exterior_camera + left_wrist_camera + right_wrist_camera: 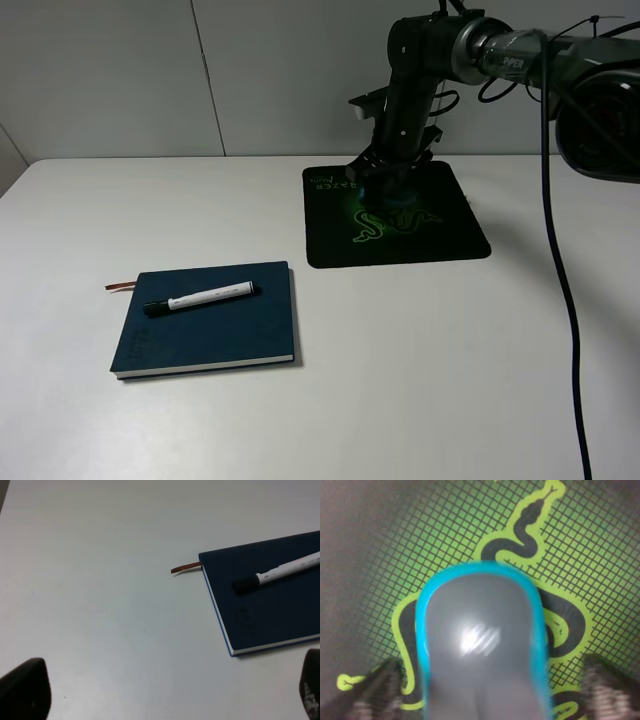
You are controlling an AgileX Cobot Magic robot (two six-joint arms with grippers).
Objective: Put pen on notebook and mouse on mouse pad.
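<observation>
The white pen with its black cap lies across the navy notebook at the front left. The left wrist view shows the notebook, the pen and the ribbon bookmark, with my left gripper open and empty over the bare table beside them. My right gripper reaches down over the black mouse pad. The teal mouse with its grey top is just above the pad's green emblem. The right gripper is opening to let the mouse go.
The white table stretches across the view, and a grey wall stands behind it. A black cable hangs down at the right from the right arm's mount. The left arm is out of the exterior high view.
</observation>
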